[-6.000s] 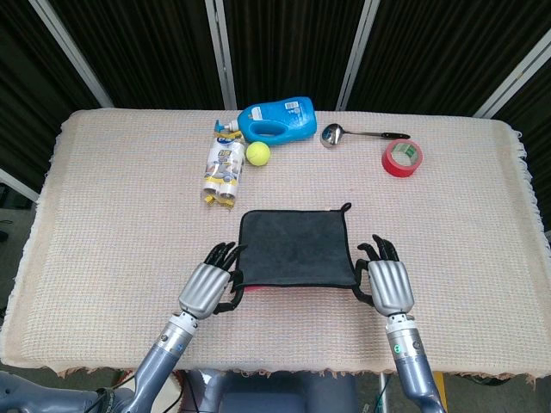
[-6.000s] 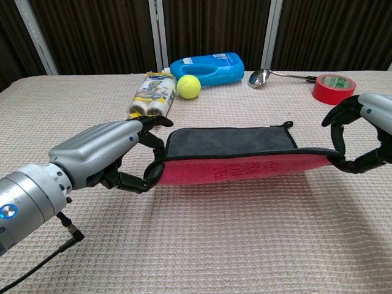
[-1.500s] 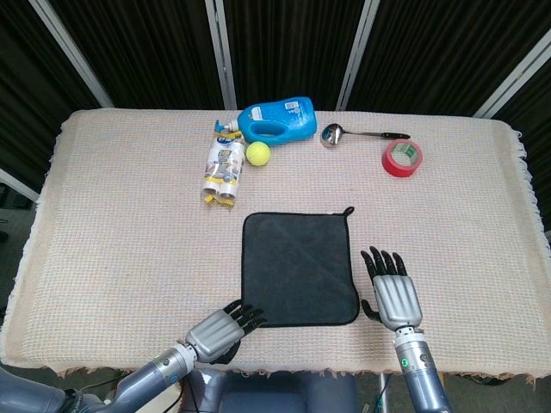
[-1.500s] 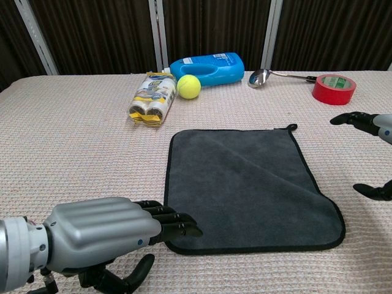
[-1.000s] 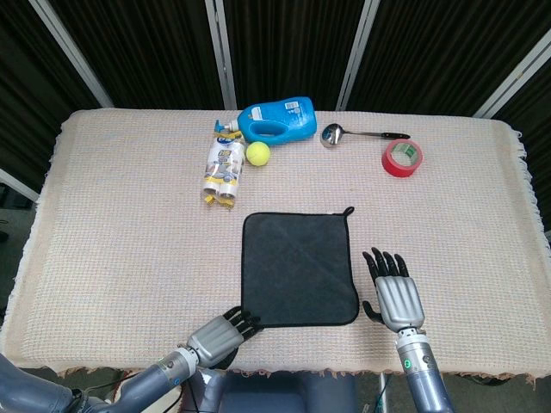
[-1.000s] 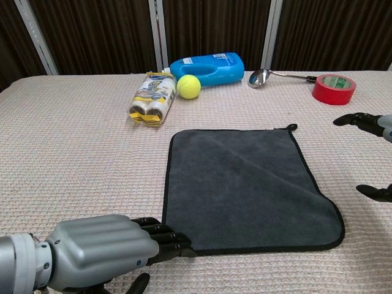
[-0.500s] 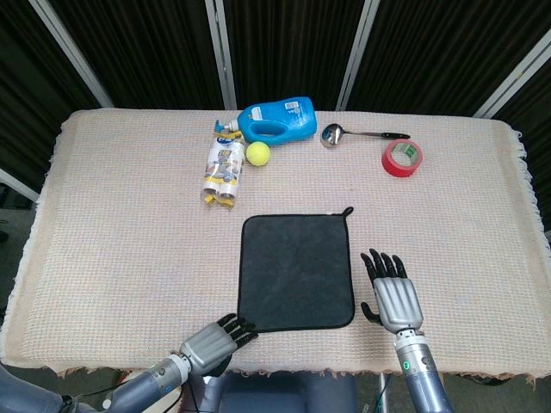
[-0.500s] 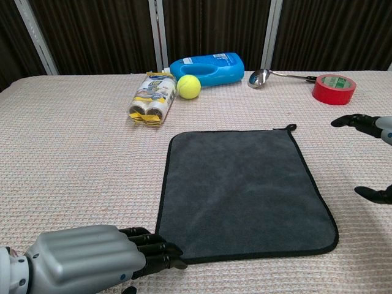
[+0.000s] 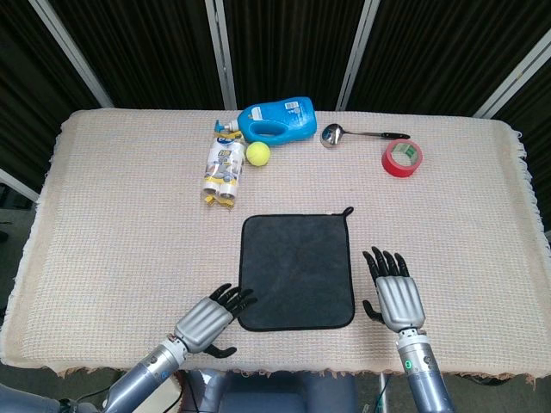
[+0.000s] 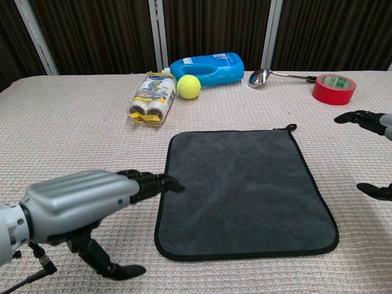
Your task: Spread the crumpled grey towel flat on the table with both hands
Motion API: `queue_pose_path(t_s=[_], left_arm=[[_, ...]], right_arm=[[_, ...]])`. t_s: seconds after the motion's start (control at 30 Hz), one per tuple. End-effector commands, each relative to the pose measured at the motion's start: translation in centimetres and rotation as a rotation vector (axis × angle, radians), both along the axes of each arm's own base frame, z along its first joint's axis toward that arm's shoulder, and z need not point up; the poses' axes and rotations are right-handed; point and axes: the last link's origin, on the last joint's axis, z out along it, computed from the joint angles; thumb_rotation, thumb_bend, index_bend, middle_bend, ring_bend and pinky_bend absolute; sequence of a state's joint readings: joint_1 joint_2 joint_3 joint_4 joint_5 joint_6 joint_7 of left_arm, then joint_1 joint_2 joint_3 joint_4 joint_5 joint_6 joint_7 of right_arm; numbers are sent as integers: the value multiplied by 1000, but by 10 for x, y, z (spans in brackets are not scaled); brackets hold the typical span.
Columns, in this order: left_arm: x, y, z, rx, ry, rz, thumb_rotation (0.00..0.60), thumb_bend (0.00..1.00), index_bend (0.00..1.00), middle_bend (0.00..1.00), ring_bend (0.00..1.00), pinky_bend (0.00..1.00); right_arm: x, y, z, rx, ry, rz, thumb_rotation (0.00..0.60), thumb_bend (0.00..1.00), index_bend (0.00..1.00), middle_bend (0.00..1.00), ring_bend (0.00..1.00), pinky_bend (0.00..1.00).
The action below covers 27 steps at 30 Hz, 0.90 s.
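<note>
Labels too small — no legible text

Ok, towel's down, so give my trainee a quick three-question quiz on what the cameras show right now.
1. True or false: the dark grey square towel lies flat with no fold showing.
2. Which object touches the yellow-green tennis ball? A) red tape roll B) blue detergent bottle C) metal ladle
3. Fill in: the right hand holds ____.

Key: 1 true. 2 B. 3 nothing; its fingers are spread, beside the towel's right edge. The left hand is open too, near the towel's front-left corner.
</note>
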State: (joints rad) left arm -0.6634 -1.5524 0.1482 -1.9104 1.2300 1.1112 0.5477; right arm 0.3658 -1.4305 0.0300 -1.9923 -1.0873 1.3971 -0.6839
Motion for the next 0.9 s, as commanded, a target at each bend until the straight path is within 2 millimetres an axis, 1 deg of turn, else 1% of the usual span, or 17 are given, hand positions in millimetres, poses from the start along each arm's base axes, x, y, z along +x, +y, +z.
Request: queue_pose_path(t_s=[0.03,0.13,0.3,0.43,0.57,0.73,0.9], left_arm=[[-3,8,10,106,-92,44,600,197,0,0,0,0],[-9,9,19,176,-154,74,600,192,0,0,0,0],[-34,7,42,311,-195,106,600,161,0,0,0,0],[-65,-6,61,395,-206,178,600,126,0,0,0,0],[-95,-21,79,461,-163,204,600,107,0,0,0,0],[-125,-38,104,580,-109,204,600,106,0,0,0,0],[-150,-52,124,662,-77,266,600,106,0,0,0,0]], right_arm=[[-10,0,3,-31,-14,1,600,370,0,0,0,0],[-23,1,9,-70,-41,0,600,371,0,0,0,0],[-49,10,23,-156,-95,5,600,371,0,0,0,0],[-71,23,36,-220,-125,3,600,371,0,0,0,0],[-90,38,44,-235,-133,-19,600,371,0,0,0,0],[-104,54,48,-252,-159,-48,600,371,0,0,0,0],[-112,58,52,-270,-161,-63,600,370,0,0,0,0]])
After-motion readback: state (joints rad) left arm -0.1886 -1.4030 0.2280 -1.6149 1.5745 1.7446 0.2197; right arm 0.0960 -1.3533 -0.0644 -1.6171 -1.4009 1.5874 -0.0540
